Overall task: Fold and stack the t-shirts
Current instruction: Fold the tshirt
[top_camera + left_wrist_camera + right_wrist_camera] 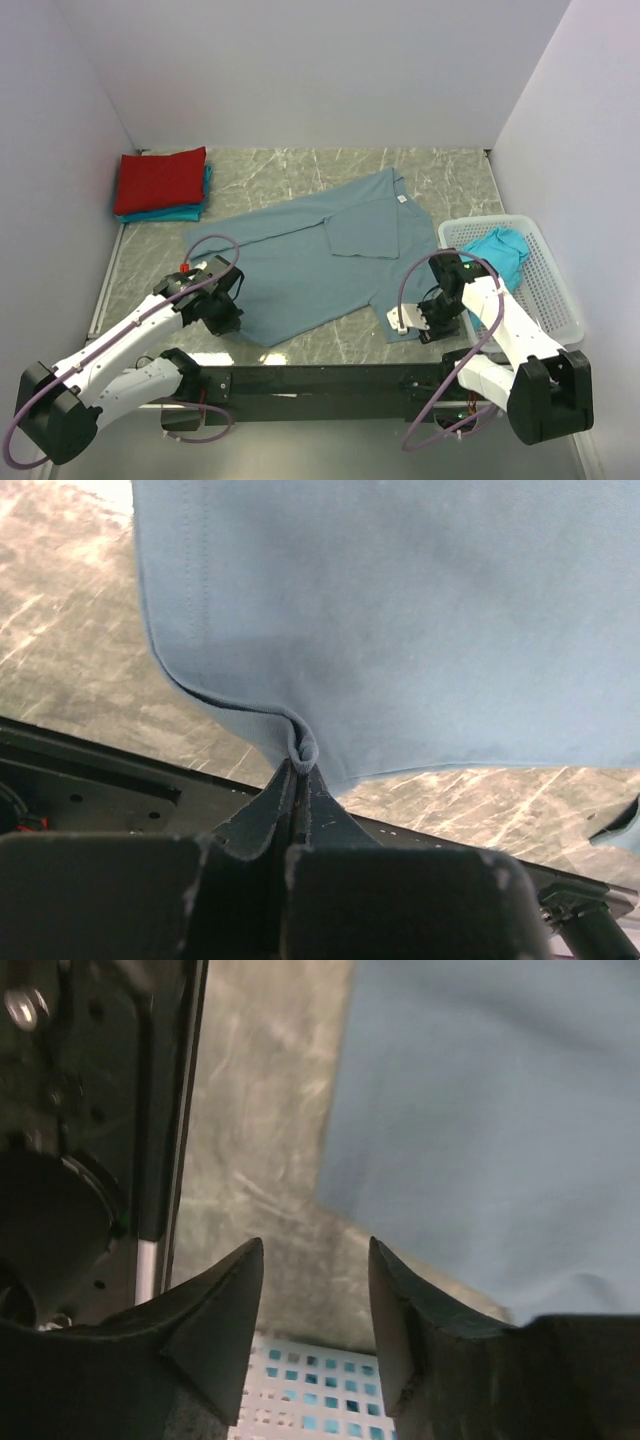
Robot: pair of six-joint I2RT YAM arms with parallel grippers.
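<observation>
The left gripper (300,765) is clamped tight on a pinch of hem of the dusty slate-blue soft t-shirt (320,260), at that shirt's 7 o'clock corner. The right gripper (315,1260) stands parted, holding nothing, just beside the shirt's 5 o'clock corner. The shirt lies spread mid-table on the grey marble tabletop (440,170). At 10 o'clock a folded red t-shirt (160,180) tops a folded turquoise t-shirt (190,212). At 3 o'clock a crumpled turquoise t-shirt (500,250) sits in the white perforated plastic basket (560,300).
</observation>
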